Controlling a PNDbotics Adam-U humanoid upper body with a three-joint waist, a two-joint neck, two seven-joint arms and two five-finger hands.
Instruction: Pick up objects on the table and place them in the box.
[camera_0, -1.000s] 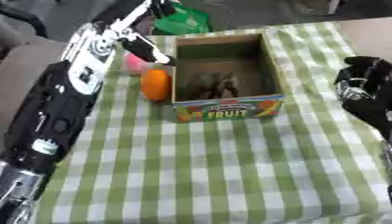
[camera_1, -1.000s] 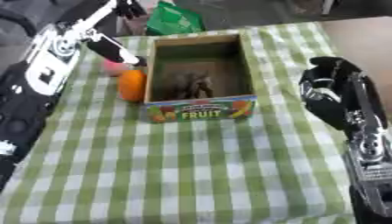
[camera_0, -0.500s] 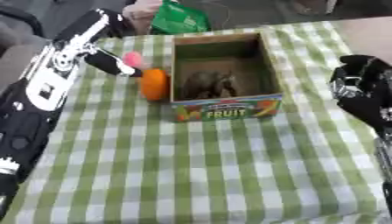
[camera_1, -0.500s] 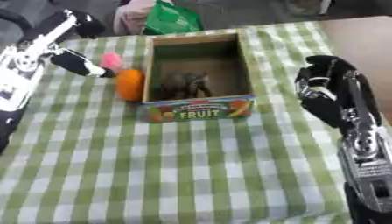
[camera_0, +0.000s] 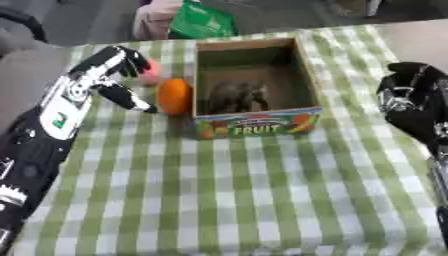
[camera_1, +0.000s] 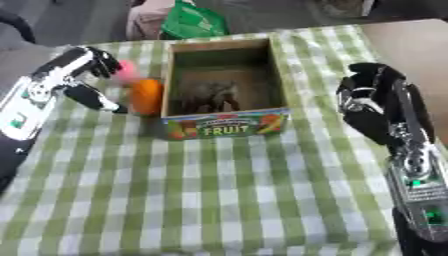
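Orange (camera_0: 174, 95) fruit is sitting on the checked cloth (camera_0: 262, 190), touching the left wall of the box (camera_0: 254, 125), with a pink thing (camera_1: 129, 71) just behind it. My left hand (camera_0: 112, 75) is hovering beside both, fingers spread and holding nothing, thumb pointing toward the orange. My right hand (camera_1: 372, 102) is hovering right of the box, fingers curling loosely around nothing; the right eye is showing its forearm too. Something dark is lying inside the box.
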